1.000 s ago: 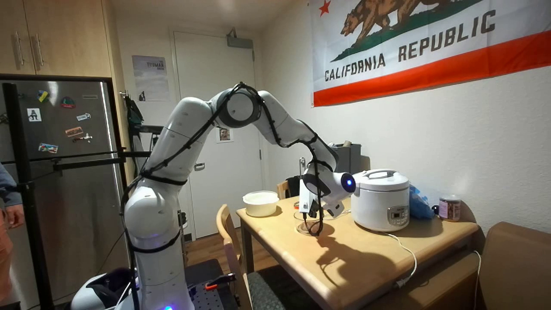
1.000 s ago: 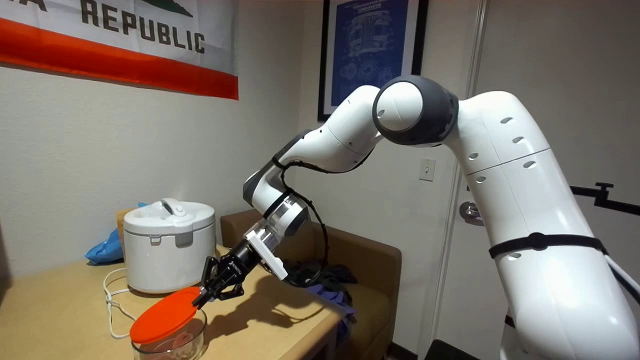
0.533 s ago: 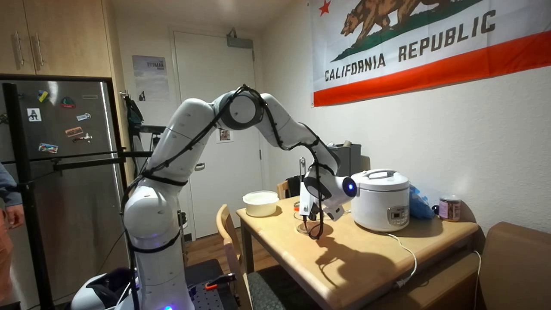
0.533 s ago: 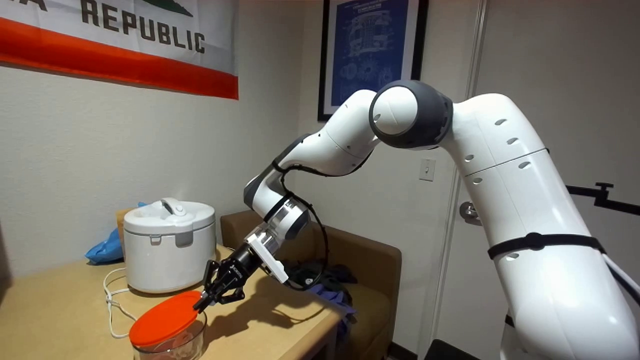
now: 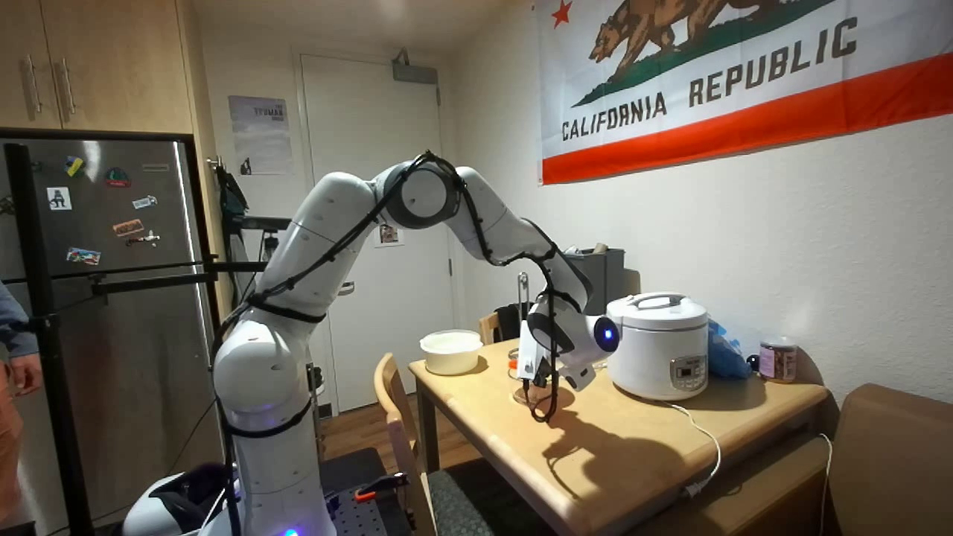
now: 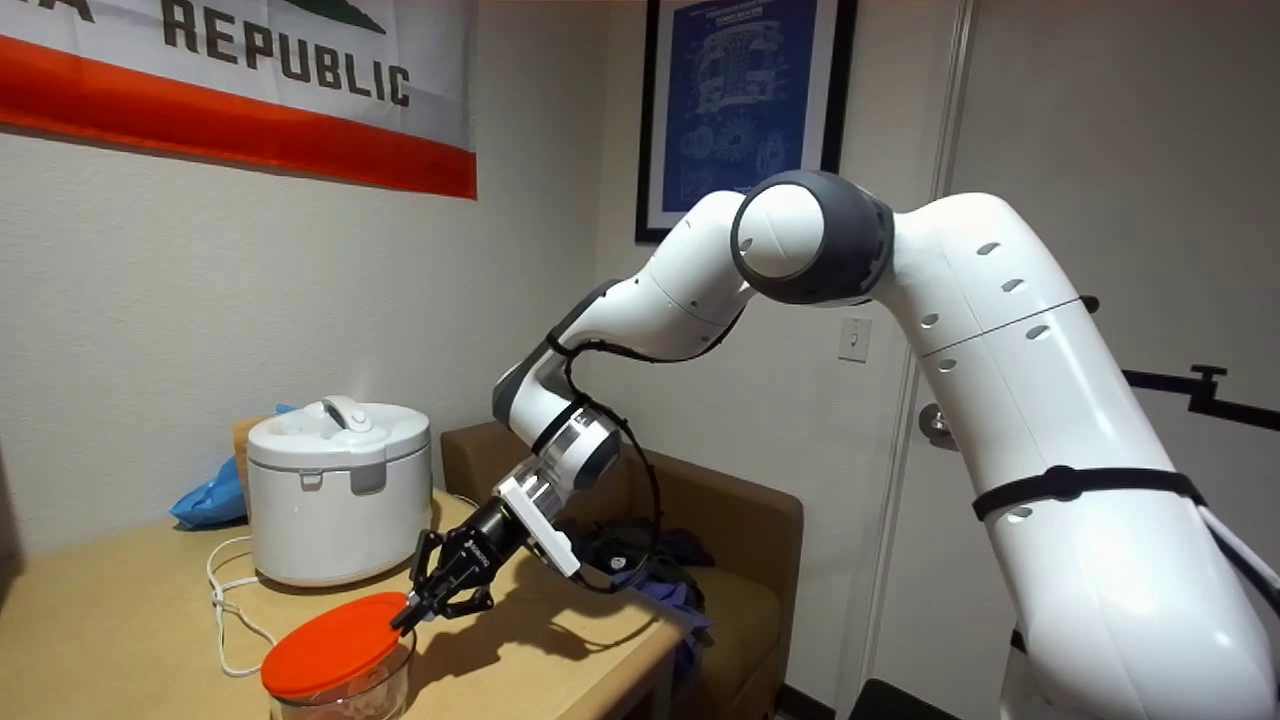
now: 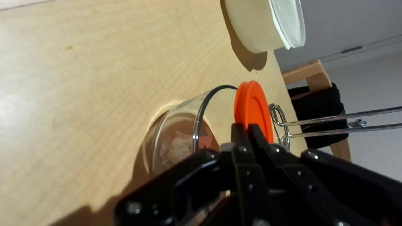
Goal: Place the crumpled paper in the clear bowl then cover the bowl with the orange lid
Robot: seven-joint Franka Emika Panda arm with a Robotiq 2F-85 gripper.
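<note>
Wrist view: Crumpled paper in clear bowl near tabletop edge — our gripper pinches orange lid, seating pending.

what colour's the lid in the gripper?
The lid is bright orange-red; it shows best in an exterior view.

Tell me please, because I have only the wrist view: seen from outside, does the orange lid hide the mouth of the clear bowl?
Observer: Mostly. In an exterior view, the orange lid hides most of the mouth of the clear bowl; I cannot tell if the two touch.
Operator: Is there some large thing which I do not see?
Observer: Yes, a rice cooker on the same table; both exterior views show it.
Operator: And is somebody in the room?
Observer: Yes, at the edge of an exterior view part of a person shows, cut off by the frame.
</note>
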